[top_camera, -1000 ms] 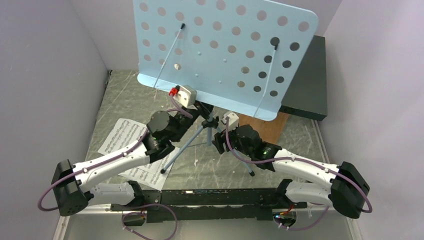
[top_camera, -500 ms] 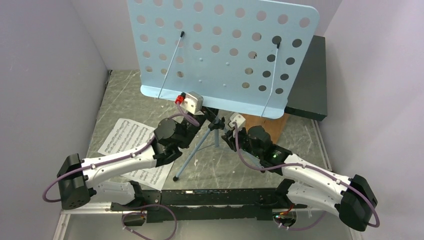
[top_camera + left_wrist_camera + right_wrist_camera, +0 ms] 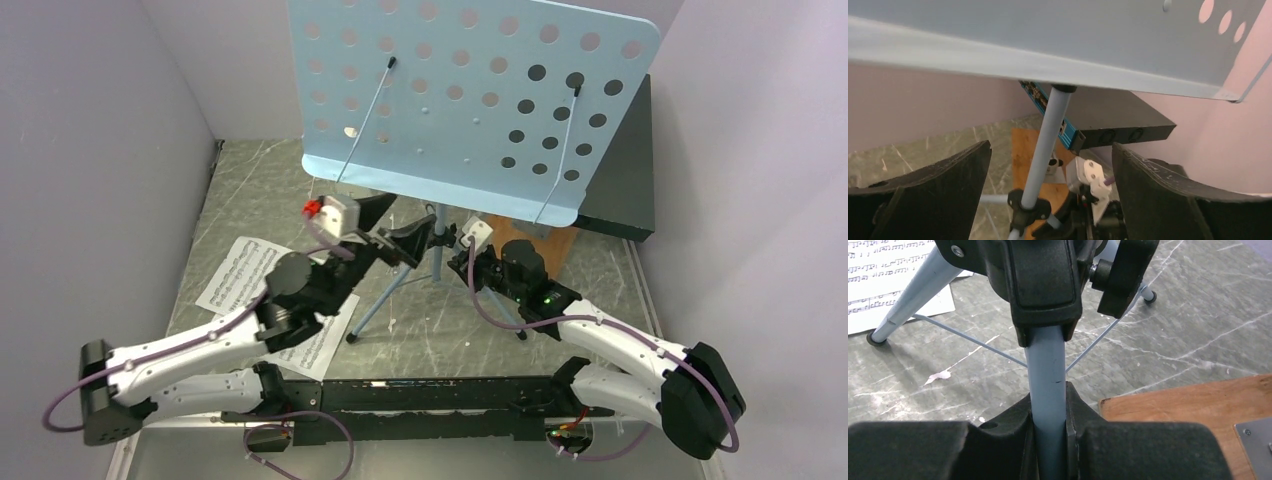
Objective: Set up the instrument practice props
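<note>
The light blue perforated music stand (image 3: 470, 100) stands on its tripod legs (image 3: 385, 300) in mid-table. My right gripper (image 3: 452, 265) is shut on one of its legs (image 3: 1047, 385) just below the black collar (image 3: 1043, 285). My left gripper (image 3: 395, 225) is open, its fingers (image 3: 923, 195) to the left of the pole (image 3: 1050, 125) and apart from it, under the desk (image 3: 1048, 40). White sheet-music pages (image 3: 250, 280) lie flat on the table to the left, by one tripod foot (image 3: 874, 337).
A big dark box (image 3: 620, 170) on a wooden board (image 3: 540, 250) sits behind the stand at the right. Purple walls close in the left, right and back. The marbled table (image 3: 250, 190) shows at the far left.
My left gripper has let go of the stand, opened wide and drawn back to the left. My right gripper has closed on a tripod leg. The stand's desk has shifted to the right.
</note>
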Robot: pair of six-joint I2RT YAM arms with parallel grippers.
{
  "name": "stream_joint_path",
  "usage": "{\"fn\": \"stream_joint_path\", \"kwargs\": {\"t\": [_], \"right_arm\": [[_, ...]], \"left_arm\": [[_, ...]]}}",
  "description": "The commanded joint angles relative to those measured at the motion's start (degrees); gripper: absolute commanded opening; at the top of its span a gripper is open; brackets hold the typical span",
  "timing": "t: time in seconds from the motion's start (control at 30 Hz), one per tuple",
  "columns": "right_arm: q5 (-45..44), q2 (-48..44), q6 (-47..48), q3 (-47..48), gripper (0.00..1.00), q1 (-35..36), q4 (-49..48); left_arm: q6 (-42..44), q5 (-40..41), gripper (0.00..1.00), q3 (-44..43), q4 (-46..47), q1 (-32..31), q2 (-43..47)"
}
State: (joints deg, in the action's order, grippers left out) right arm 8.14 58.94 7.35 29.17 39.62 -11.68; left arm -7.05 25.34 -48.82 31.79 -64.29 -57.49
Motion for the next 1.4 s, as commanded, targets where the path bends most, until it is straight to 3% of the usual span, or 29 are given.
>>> {"fn": "stream_joint_path", "kwargs": {"t": [0.0, 0.17, 0.33, 0.47, 0.53, 0.67, 0.73, 0.9, 1.07, 1.2, 1.37], "right_arm": [[0.41, 0.27, -0.73, -1.21, 0.00, -1.81, 1.02], [2.39, -0.37, -1.15, -2.06, 0.00, -2.00, -0.02], [2.65, -0.93, -1.57, -1.88, 0.00, -2.00, 1.32], [3.62, -2.19, -2.35, -2.16, 0.00, -2.02, 1.40], [3.72, -2.65, -2.92, -2.08, 0.00, -2.00, 1.42], [4.21, -2.60, -5.65, -1.29, 0.00, -2.04, 2.23], [3.81, -2.39, -8.55, -1.24, 0.00, -2.00, 1.77], [3.91, -1.84, -13.10, -1.51, 0.00, -1.89, -0.58], [4.26, -1.46, -13.31, -0.21, 0.00, -1.75, 2.05], [4.88, -2.55, -17.61, -0.08, 0.03, -1.12, 2.34], [-7.31, -5.13, -29.85, -1.55, 0.05, 3.09, 1.36]], "left_arm": [[-9.75, -0.96, 0.99, 3.26, -15.53, -0.22, 9.59], [-18.97, -3.15, 0.99, 8.22, -34.83, -0.22, 21.03], [-26.50, -2.35, 1.00, 15.39, -42.52, -0.14, 27.85], [-22.70, -6.21, 0.99, 15.54, -39.81, 1.06, 23.09], [-22.36, -8.35, 1.00, 12.27, -41.63, 4.71, 17.36], [-25.08, -30.65, 0.96, 9.67, -36.71, 19.71, 8.90], [-26.74, -34.85, 0.94, 10.95, -31.46, 22.32, 6.33], [-27.77, -34.85, 0.87, 11.61, -26.83, 22.46, -0.75], [-29.56, -39.91, 0.85, 12.62, -20.89, 22.46, -3.99], [-28.65, -35.79, 0.82, 12.63, -23.54, 22.46, -4.11], [-27.57, -32.15, 0.78, 11.95, -25.84, 22.46, -5.26]]}}
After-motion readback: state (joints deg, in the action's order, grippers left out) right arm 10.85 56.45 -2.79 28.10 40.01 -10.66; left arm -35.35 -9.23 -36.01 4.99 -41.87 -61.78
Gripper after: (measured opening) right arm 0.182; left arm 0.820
